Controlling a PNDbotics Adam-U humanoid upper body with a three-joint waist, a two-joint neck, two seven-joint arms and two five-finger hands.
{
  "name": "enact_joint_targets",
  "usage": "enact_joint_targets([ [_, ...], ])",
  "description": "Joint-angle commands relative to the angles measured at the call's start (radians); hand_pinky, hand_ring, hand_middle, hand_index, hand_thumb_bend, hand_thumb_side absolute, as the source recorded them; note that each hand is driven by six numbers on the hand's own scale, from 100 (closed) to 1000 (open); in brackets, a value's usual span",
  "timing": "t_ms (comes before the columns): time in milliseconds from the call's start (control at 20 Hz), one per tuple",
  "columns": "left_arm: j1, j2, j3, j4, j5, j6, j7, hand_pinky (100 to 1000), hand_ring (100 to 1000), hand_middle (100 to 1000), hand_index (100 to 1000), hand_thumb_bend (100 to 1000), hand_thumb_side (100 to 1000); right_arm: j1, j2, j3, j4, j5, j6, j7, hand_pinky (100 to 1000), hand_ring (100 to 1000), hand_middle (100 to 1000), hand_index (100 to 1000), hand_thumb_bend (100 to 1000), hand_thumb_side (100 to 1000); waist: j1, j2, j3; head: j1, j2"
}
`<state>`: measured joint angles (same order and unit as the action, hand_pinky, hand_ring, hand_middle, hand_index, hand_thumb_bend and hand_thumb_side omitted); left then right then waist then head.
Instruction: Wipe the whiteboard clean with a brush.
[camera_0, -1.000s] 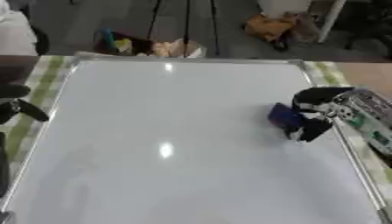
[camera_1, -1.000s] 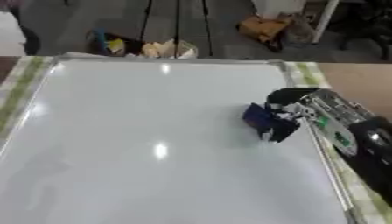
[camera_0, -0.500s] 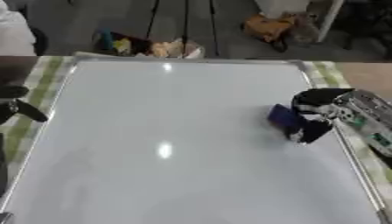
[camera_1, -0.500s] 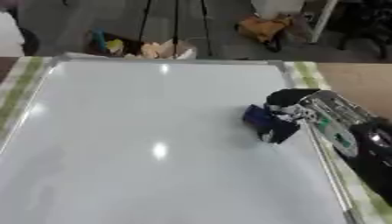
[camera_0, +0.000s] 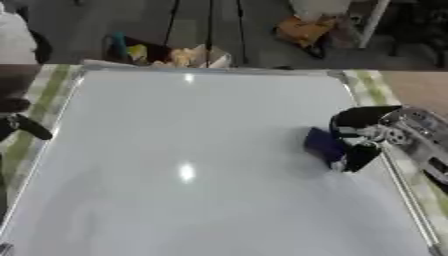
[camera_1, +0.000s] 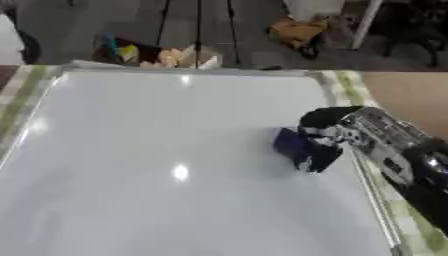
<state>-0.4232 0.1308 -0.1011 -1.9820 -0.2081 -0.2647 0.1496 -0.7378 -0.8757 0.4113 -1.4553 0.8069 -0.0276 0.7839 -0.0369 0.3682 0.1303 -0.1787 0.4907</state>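
- The left hand (camera_0: 16, 122) is cut off at the left edge of the left eye view, off the left side of the whiteboard (camera_0: 192, 165); only dark shapes show, so whether its fingers are straight or curled cannot be told. It does not show in the right eye view.
- The right arm (camera_1: 398, 155) enters from the right and is cut off at the lower right corner.
- The brush (camera_1: 289, 142) is partly hidden by the right hand (camera_1: 328, 135); only a dark blue block shows, sticking out to the left of the fingers. Its underside and any handle cannot be made out.
- The right hand is clenched around the brush, with dark fingers (camera_1: 317, 159) curling down in front of it and touching or nearly touching the board.
- The brush sits on the right part of the whiteboard, about halfway up, near the right frame (camera_1: 367, 185) but apart from it.
- The whiteboard is white with a silver frame and fills most of the view; it lies flat on a bench with a green striped cloth (camera_0: 372, 85) showing past its edges.
- The board surface looks blank; two bright spots of reflected light (camera_0: 185, 172) show on it, and any faint marks cannot be made out.
- Beyond the far edge of the board the floor is dim, with an open box (camera_0: 175, 54) of coloured things and an orange object (camera_0: 302, 30), both too blurred to identify.
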Motion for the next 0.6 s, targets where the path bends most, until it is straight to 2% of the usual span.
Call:
enact_joint_targets([
  [50,-0.012,0.001,-0.008,-0.018,0.002,-0.001,-0.005,417,820,693,632,100,921,0.003,-0.01,0.018,-0.035,-0.035,0.004,0.024,742,735,408,281,100,476,0.001,-0.016,0.0,-0.004,-0.008],
  [350,-0.013,0.002,-0.008,-0.018,0.002,-0.001,-0.006,417,820,693,631,100,922,0.003,-0.017,0.019,-0.074,-0.065,0.018,0.039,740,734,406,280,100,472,-0.002,-0.015,0.0,-0.004,-0.01],
  [600,-0.013,0.003,-0.008,-0.018,0.002,-0.001,-0.006,417,821,694,631,100,922,-0.006,-0.021,0.018,-0.081,-0.042,0.027,0.043,748,740,410,286,100,479,-0.002,-0.015,0.003,-0.004,-0.007],
])
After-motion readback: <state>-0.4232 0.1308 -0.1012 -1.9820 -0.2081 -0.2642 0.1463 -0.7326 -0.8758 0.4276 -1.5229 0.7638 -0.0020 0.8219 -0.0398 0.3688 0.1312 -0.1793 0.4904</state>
